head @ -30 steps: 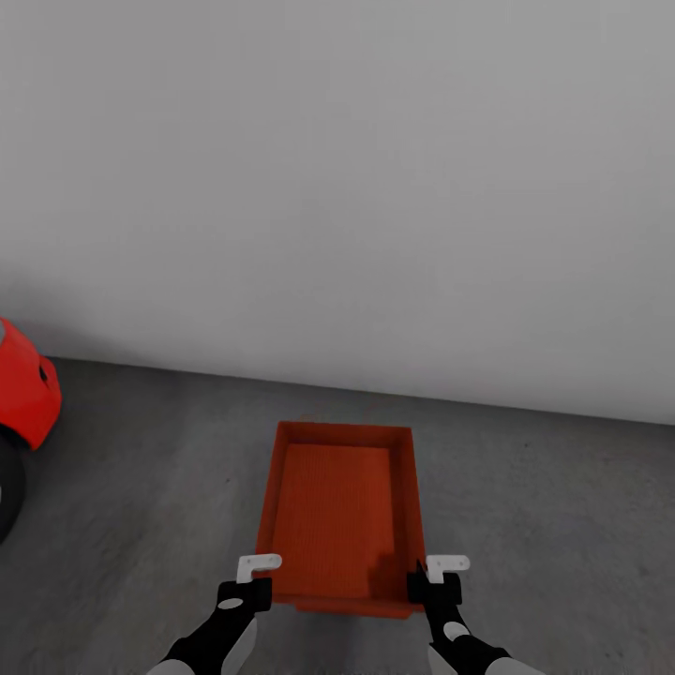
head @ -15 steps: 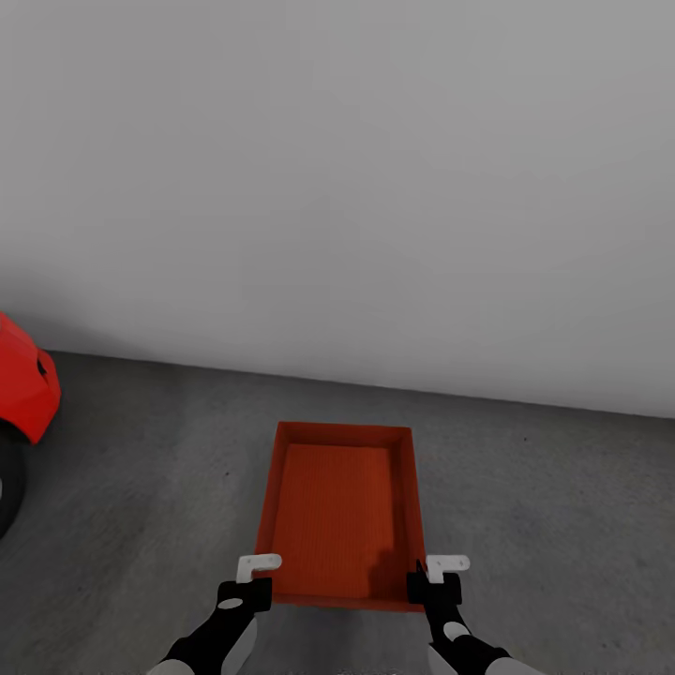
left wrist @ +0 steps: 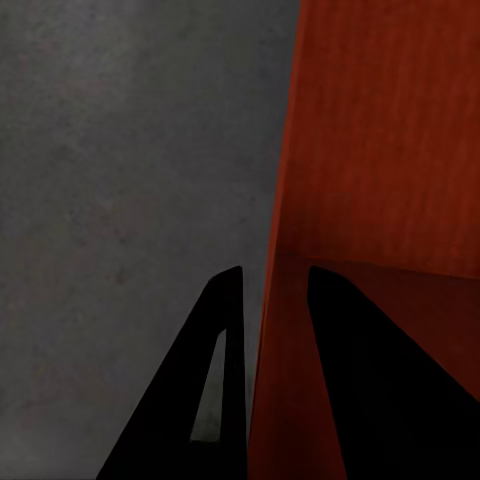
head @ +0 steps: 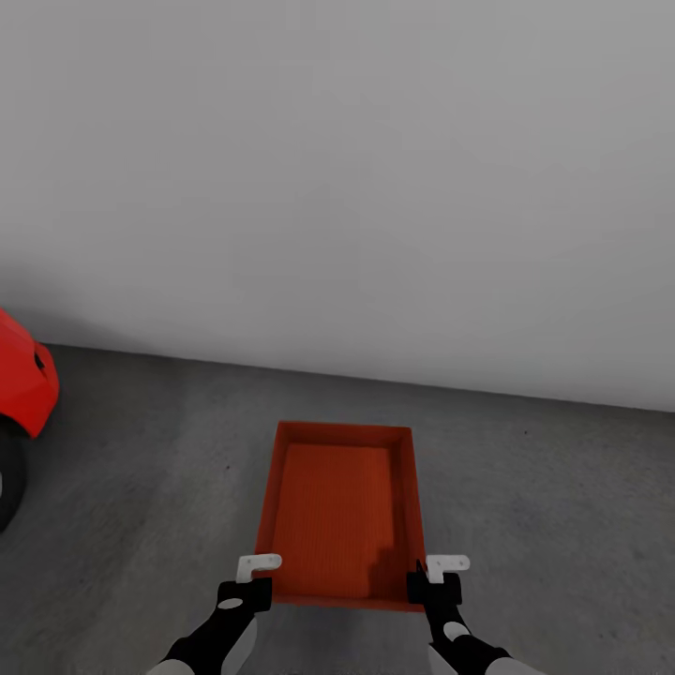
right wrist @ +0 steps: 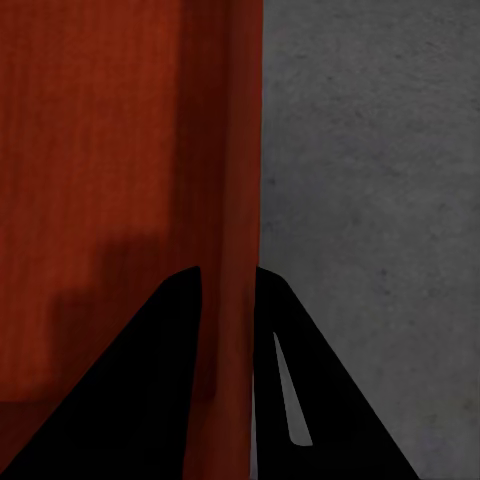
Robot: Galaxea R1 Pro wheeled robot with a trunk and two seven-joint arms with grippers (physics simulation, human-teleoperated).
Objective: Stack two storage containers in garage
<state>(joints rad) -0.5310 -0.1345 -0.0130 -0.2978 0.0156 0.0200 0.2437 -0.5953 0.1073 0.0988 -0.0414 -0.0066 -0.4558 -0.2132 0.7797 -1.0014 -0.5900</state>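
Left gripper (head: 258, 583) clamped on the near left corner of the storage container (head: 339, 511), one finger inside the wall, one outside (left wrist: 225, 330). Right gripper (head: 434, 583) pinching the near right wall the same way (right wrist: 226, 330). Orange-red bin spanning between both grippers, stretching away from them, open top up, above the dark grey floor (head: 544, 506). Past the left gripper, off to its outer side, red car (head: 23, 384). Beyond the bin, white wall (head: 356, 187).

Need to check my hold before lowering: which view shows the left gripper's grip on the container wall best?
The left wrist view: the left gripper has one finger on each side of the storage container wall. The head view shows it at the near left corner; the right wrist view shows the opposite wall.
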